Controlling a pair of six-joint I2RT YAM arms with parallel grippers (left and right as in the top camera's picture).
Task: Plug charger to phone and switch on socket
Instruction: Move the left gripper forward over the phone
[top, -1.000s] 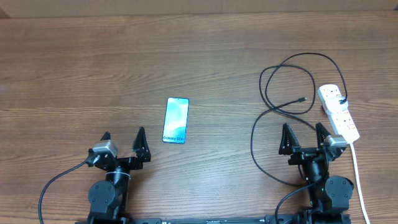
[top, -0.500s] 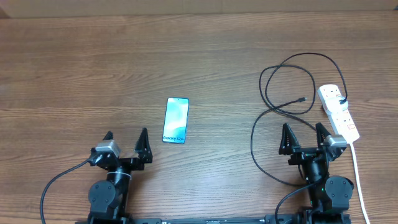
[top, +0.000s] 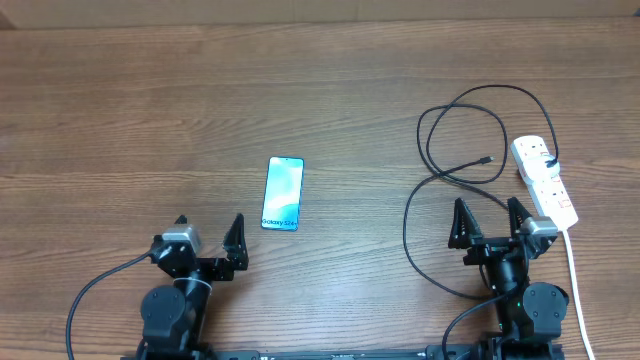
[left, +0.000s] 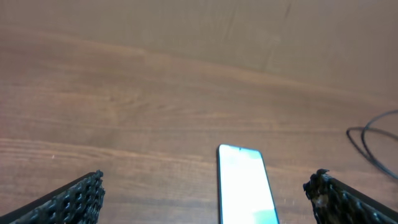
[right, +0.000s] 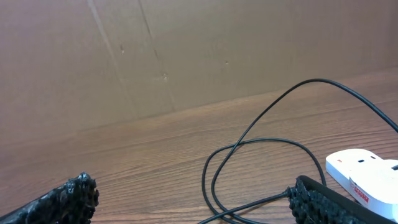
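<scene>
The phone (top: 283, 193) lies flat left of the table's middle, its light blue-green screen up and its text end toward me. My left gripper (top: 208, 225) stands open just in front of it and slightly left. In the left wrist view the phone (left: 245, 186) lies between the spread fingers, nearer the right one. The charger (top: 470, 128), a thin black cable, loops on the right, with its small plug tip (top: 487, 159) free on the wood. Its other end reaches the white socket (top: 545, 180). My right gripper (top: 488, 210) is open and empty in front of the loops, with the charger (right: 273, 112) and socket (right: 364, 171) ahead.
The socket's thick white cord (top: 575, 270) runs toward the front edge beside the right arm's base. A brown cardboard wall (right: 186, 56) closes the back of the table. Each arm's thick black cable curls near the front edge.
The left gripper has shifted a little to the right, toward the phone, still open. The right arm, phone, charger and socket have not moved.
</scene>
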